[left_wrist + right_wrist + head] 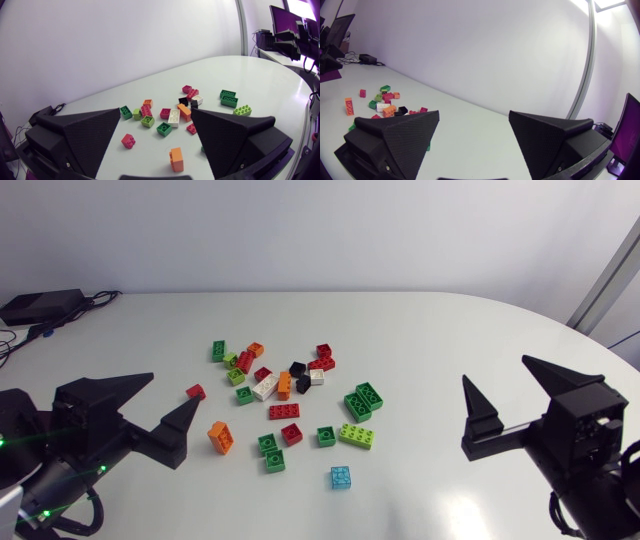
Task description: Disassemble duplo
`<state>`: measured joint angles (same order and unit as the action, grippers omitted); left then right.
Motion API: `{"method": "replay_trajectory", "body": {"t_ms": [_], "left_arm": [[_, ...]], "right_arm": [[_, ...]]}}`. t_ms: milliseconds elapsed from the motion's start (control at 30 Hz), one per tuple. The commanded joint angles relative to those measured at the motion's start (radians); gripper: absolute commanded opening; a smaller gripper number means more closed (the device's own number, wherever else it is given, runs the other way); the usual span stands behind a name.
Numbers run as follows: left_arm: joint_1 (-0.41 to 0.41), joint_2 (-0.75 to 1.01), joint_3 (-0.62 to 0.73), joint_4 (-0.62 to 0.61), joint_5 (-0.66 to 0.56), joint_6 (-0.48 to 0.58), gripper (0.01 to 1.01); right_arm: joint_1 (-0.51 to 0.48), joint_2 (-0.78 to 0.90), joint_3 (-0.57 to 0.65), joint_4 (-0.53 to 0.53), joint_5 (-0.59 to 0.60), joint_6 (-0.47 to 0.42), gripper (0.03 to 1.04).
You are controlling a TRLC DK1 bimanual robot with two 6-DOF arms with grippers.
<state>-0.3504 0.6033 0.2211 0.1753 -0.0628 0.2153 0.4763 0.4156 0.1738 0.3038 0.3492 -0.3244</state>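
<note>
Several duplo bricks lie scattered mid-table. Among them are a side-by-side dark green pair (363,400), an orange brick (284,385) joined to a white one (265,388), a red flat brick (285,412) and a lime brick (357,436). A light blue brick (341,477) lies nearest the front. My left gripper (175,390) hovers open left of the pile, holding nothing, with a red brick (220,437) just beyond its fingertip. In the left wrist view that red brick (176,159) lies between the open fingers of the left gripper (156,112). My right gripper (495,370) stands open at the right, well clear of the bricks.
A black box with cables (40,306) sits at the table's far left corner. The table's curved edge (560,330) runs behind the right arm. In the right wrist view the brick pile (385,102) lies beyond the left finger of the right gripper (474,114).
</note>
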Motion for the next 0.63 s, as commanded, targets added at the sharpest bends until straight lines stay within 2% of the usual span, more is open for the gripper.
{"method": "replay_trajectory", "body": {"t_ms": [0,33,100,167,200,333,400,433,533,600], "left_arm": [[0.008,-0.073,-0.034,-0.036,0.011,-0.014,0.980],[0.010,-0.109,-0.040,-0.059,0.011,-0.013,0.980],[0.004,-0.169,-0.051,-0.099,0.021,0.004,0.980],[-0.007,-0.240,-0.074,-0.135,0.021,0.036,0.980],[-0.007,-0.266,-0.080,-0.151,0.021,0.038,0.980],[0.008,-0.307,-0.097,-0.160,0.020,-0.001,0.980],[0.042,-0.389,-0.135,-0.165,0.020,-0.154,0.980],[0.068,-0.439,-0.152,-0.166,0.018,-0.198,0.980],[0.091,-0.617,-0.200,-0.203,0.018,-0.202,0.980],[0.111,-0.614,-0.195,-0.214,0.014,-0.174,0.980]], "right_arm": [[-0.100,-0.021,-0.132,0.090,-0.081,-0.050,1.00],[-0.143,-0.061,-0.175,0.107,-0.134,-0.054,1.00],[-0.177,-0.199,-0.178,-0.060,-0.197,-0.024,1.00],[-0.168,-0.396,-0.178,-0.249,-0.213,-0.005,1.00],[-0.157,-0.426,-0.177,-0.276,-0.219,0.007,1.00],[-0.159,-0.419,-0.178,-0.272,-0.211,0.024,0.99],[-0.156,-0.419,-0.178,-0.270,-0.214,0.082,0.98],[-0.153,-0.419,-0.178,-0.270,-0.213,0.108,0.98],[-0.148,-0.419,-0.178,-0.272,-0.216,0.189,0.98],[-0.134,-0.419,-0.178,-0.272,-0.217,0.200,0.98]]}}
